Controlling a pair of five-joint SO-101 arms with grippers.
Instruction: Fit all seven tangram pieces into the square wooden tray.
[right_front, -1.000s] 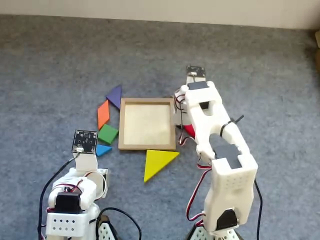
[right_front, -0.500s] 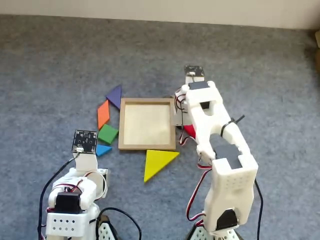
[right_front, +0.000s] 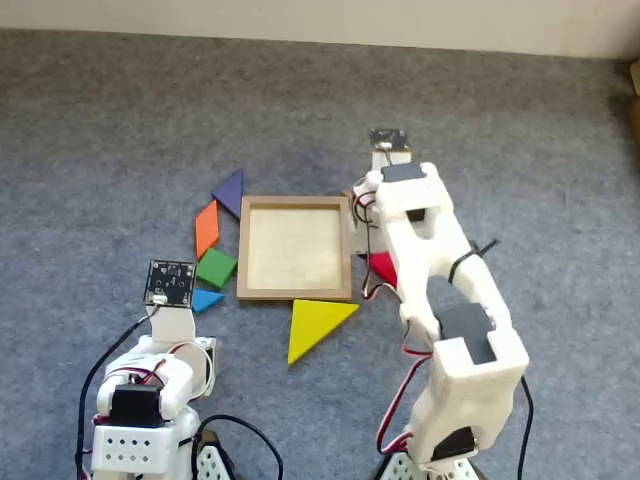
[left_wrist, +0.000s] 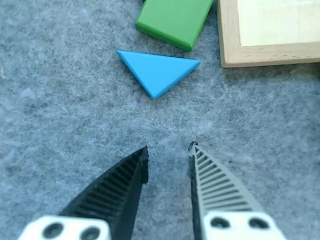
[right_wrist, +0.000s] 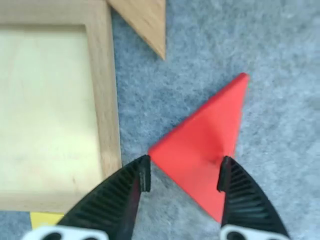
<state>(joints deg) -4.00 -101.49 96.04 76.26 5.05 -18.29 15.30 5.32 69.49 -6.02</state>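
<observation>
The square wooden tray (right_front: 295, 292) lies mid-table with nothing in it. To its left lie a purple triangle (right_front: 230, 190), an orange parallelogram (right_front: 206, 227), a green square (right_front: 215, 268) and a small blue triangle (right_front: 207, 299). A large yellow triangle (right_front: 315, 325) lies by the tray's near edge. A red triangle (right_wrist: 205, 145) rests on the carpet beside the tray's right rim (right_wrist: 107, 100). My right gripper (right_wrist: 184, 162) is open, its fingers straddling the red triangle's corner. My left gripper (left_wrist: 168, 148) is open over bare carpet, short of the blue triangle (left_wrist: 157, 71).
A plain wood-coloured triangle (right_wrist: 142, 17) lies near the tray's far right corner. The green square (left_wrist: 175, 20) and a tray corner (left_wrist: 260, 52) sit just beyond the blue triangle. Grey carpet spreads on all sides; the right arm (right_front: 430, 250) overhangs the tray's right side.
The right arm's body has swung slightly to the right while its gripper stays by the tray's right edge; more of the red triangle shows. The left arm has not moved.
</observation>
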